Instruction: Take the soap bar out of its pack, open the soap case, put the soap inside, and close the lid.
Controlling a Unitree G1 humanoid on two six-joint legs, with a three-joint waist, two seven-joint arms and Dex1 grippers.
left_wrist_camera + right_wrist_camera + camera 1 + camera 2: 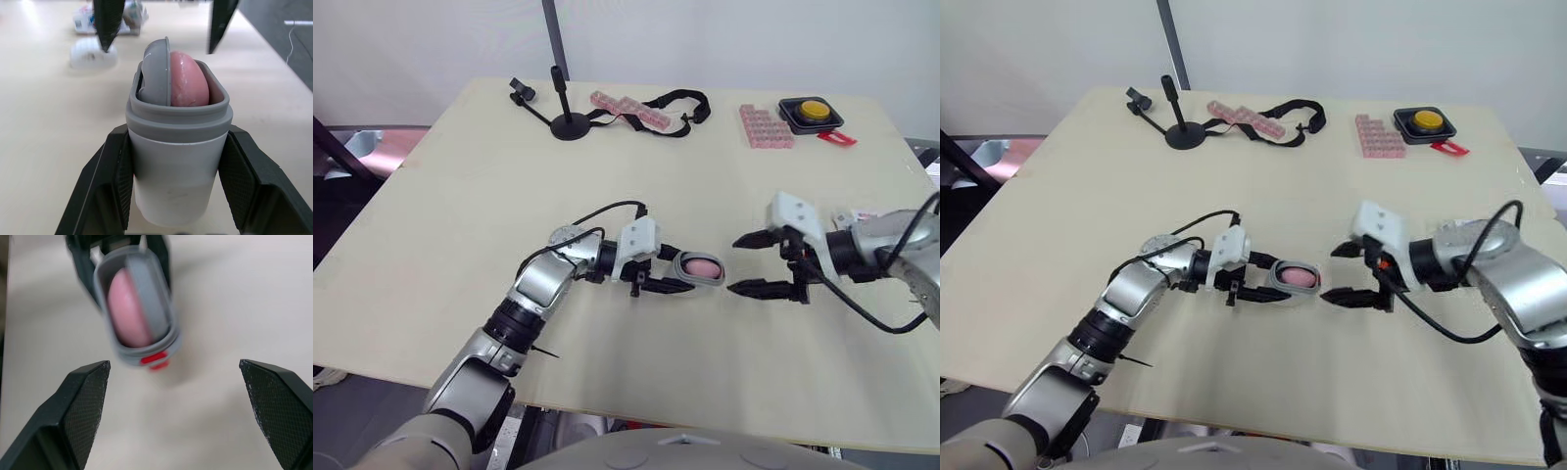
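Grey soap case: clamped in the left gripper, long axis and open mouth pointing toward the right gripper.
Pink soap: seated inside, lid ajar.
Right gripper: fingers spread, just beside the mouth.

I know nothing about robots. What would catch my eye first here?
Most striking is the grey soap case, clamped in the left gripper near the middle of the table, with the pink soap showing in its mouth. Facing it, the right gripper hangs wide open, apart from the case. At the table's far edge sits a yellow button.
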